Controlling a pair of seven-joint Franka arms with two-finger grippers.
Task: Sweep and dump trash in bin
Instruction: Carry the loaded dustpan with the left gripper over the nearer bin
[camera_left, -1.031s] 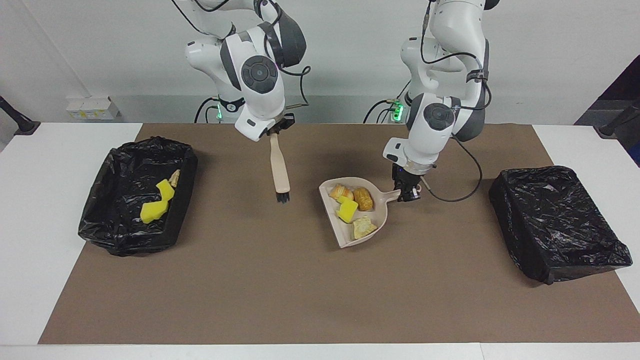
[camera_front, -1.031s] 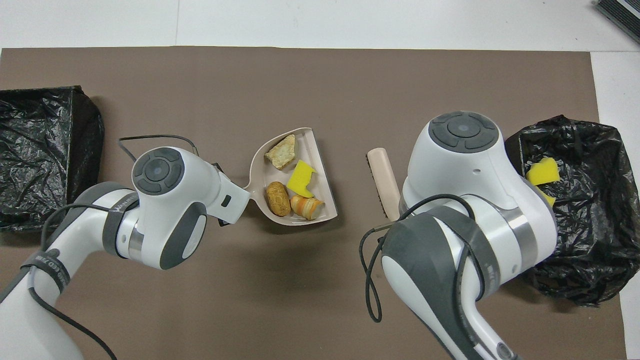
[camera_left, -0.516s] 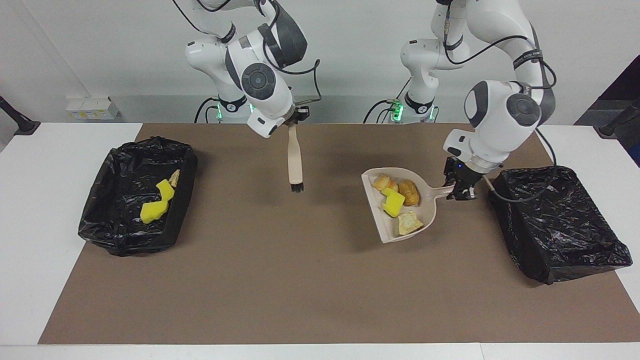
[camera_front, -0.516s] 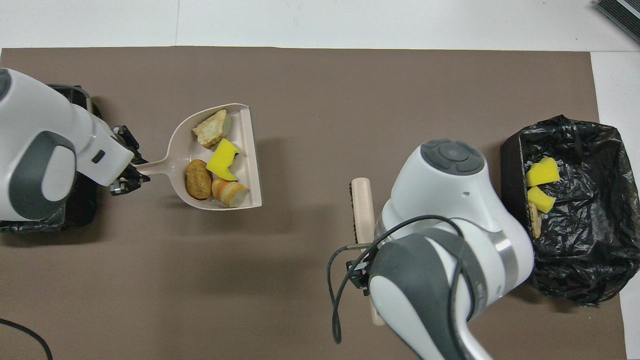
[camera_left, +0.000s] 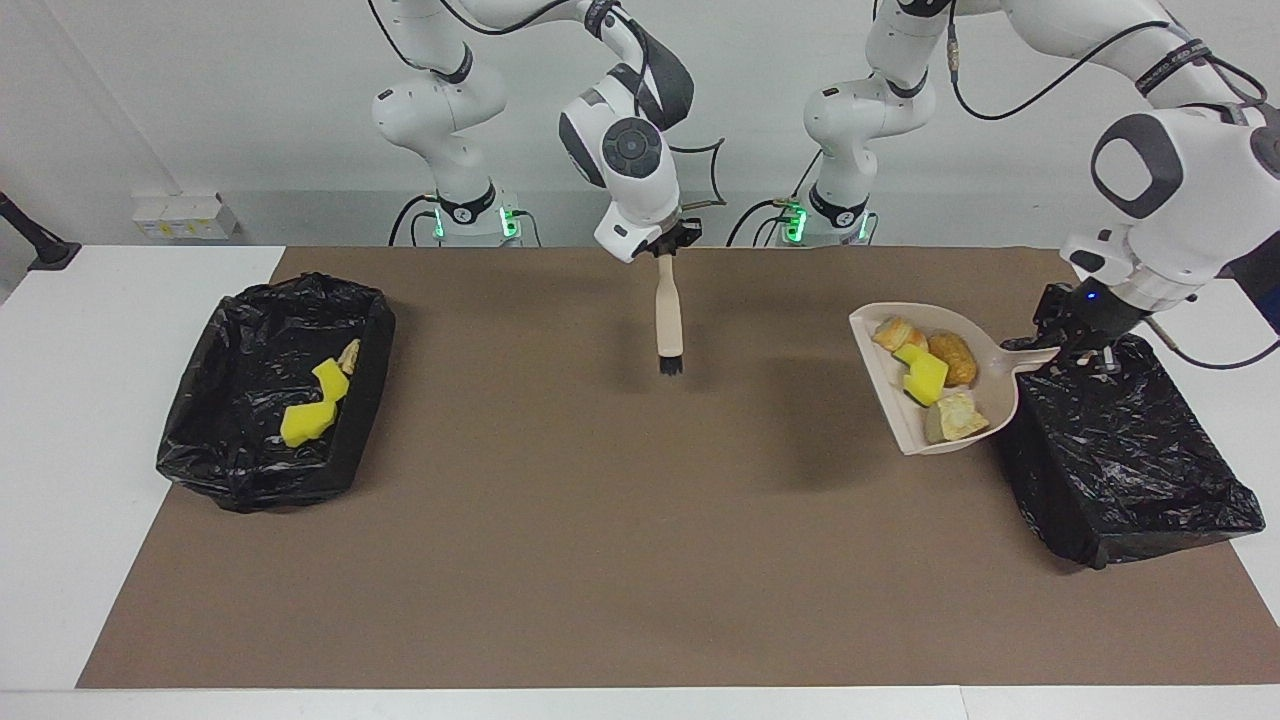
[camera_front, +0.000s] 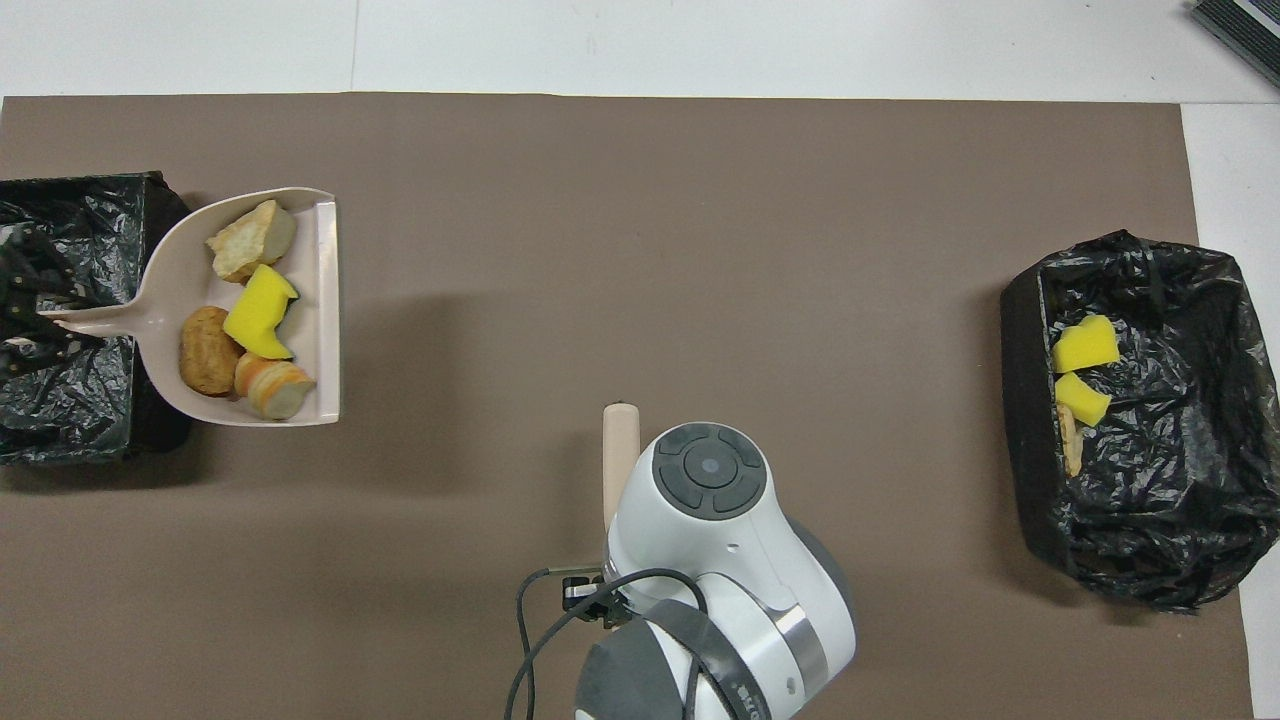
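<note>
1. Trash count: four scraps in the beige plastic dustpan (camera_left: 995, 395) – one yellow sponge chunk (camera_left: 927, 375), two orange-brown bread-like pieces (camera_left: 951, 357), one pale lump (camera_left: 957, 415); three more scraps (camera_left: 312, 410) in the black-lined bin (camera_left: 215, 400) at the right arm's end.
2. Left gripper (camera_left: 1075, 335) clamps the dustpan handle over the second black-lined bin (camera_left: 1130, 450).
3. Right gripper (camera_left: 668, 245) is closed on the beige brush (camera_left: 668, 320), over mid-worktop (camera_left: 600, 520).
4. No readable labels.

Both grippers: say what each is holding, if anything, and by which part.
The left gripper is shut on the dustpan by its handle end, over the bin's edge. The right gripper is shut on the brush by its handle top, bristles down.
</note>
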